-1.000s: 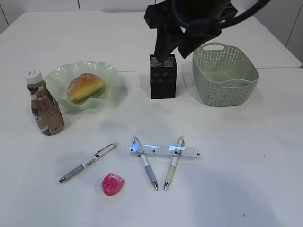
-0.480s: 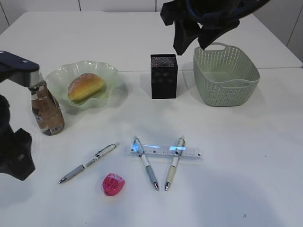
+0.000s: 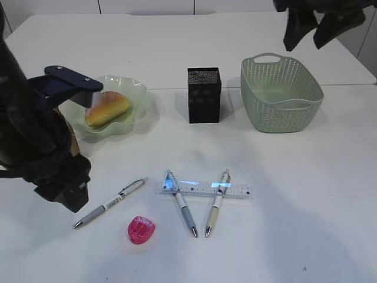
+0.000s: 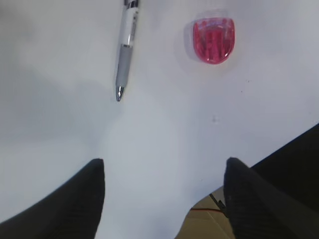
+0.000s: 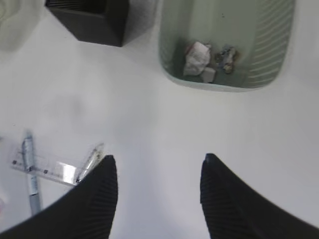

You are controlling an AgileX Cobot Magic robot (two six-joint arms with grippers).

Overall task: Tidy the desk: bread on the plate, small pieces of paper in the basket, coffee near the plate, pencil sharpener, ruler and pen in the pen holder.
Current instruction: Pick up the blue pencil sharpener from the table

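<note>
The bread [image 3: 106,108] lies on the green plate [image 3: 136,94]. My left arm hides most of the coffee bottle. The black pen holder [image 3: 204,94] stands left of the basket [image 3: 281,97], which holds paper pieces [image 5: 198,59]. On the table lie a grey pen [image 3: 109,203], two more pens [image 3: 181,202] [image 3: 215,202] under the clear ruler [image 3: 206,188], and the pink sharpener [image 3: 141,229]. My left gripper [image 4: 162,167] is open and empty, above the table near the grey pen [image 4: 125,47] and sharpener [image 4: 214,40]. My right gripper [image 5: 157,162] [image 3: 309,35] is open and empty, high in front of the basket.
The table's front edge shows at the lower right of the left wrist view [image 4: 259,164]. A seam between two tabletops [image 3: 171,89] runs behind the plate and the basket. The ruler's end and two pens show in the right wrist view [image 5: 50,169].
My left arm has come in from the left and now covers the coffee bottle. My right arm has moved right, away from the pen holder, to the top right corner.
</note>
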